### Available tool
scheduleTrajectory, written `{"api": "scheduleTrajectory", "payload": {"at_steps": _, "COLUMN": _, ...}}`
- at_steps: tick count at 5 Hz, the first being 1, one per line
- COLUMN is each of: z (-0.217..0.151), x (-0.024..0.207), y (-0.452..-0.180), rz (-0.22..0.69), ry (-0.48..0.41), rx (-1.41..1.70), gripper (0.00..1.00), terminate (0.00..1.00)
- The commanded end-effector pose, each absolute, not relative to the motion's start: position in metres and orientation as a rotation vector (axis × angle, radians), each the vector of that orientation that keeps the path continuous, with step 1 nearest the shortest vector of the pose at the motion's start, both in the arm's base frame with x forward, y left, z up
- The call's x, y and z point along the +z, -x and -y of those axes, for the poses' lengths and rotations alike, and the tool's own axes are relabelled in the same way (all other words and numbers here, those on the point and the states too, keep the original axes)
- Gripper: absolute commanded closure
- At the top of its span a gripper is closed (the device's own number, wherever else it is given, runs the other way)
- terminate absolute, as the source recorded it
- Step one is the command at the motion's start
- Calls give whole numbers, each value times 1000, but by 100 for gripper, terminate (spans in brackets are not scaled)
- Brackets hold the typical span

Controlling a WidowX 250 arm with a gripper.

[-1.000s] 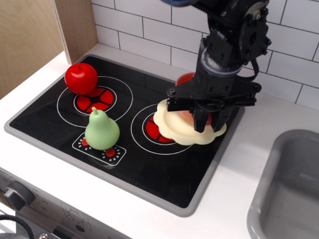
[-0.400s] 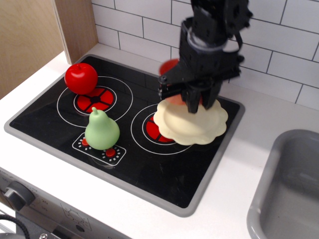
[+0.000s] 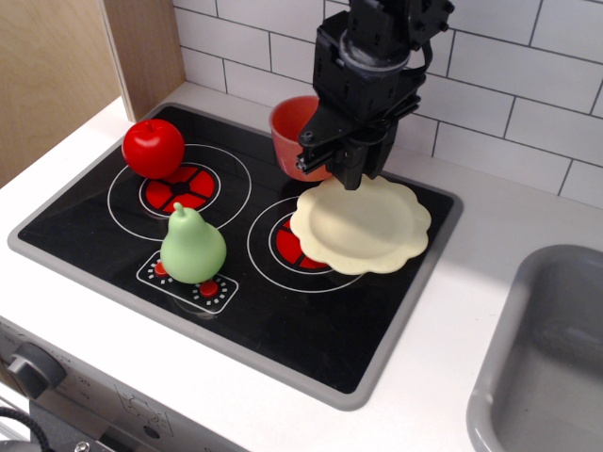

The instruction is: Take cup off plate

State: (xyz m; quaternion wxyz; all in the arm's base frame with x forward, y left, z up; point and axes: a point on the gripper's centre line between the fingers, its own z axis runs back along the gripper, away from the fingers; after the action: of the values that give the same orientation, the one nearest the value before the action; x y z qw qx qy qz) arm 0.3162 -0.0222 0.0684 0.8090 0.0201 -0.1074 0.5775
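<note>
The coral-red cup [image 3: 294, 135] is off the plate and sits upright just behind the plate's far left rim, over the black stove top. My gripper [image 3: 342, 168] is shut on the cup's right side, where the handle is hidden behind the fingers. I cannot tell whether the cup rests on the stove or hangs just above it. The cream-yellow scalloped plate [image 3: 363, 228] lies empty on the right burner, just in front of the gripper.
A shiny red apple [image 3: 153, 148] sits on the left burner and a green pear [image 3: 192, 247] stands in front of it. The stove top [image 3: 254, 320] is set in a white counter. A grey sink [image 3: 551, 348] is at the right, a wooden panel [image 3: 57, 66] at the left, a tiled wall behind.
The gripper has moved left and back, carrying the cup with it. The plate is now uncovered and has stayed in place.
</note>
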Motion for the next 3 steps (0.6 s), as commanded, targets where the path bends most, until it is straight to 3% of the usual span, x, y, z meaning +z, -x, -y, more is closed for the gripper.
{"api": "scheduleTrajectory", "payload": {"at_steps": 1, "z": 3, "x": 68, "y": -323, "rz": 315, "ry": -34, "rx": 1258, "gripper": 100, "terminate": 0}}
{"api": "scheduleTrajectory", "payload": {"at_steps": 3, "z": -1, "x": 65, "y": -320, "rz": 327, "ry": -35, "rx": 1253, "gripper": 100, "terminate": 0}}
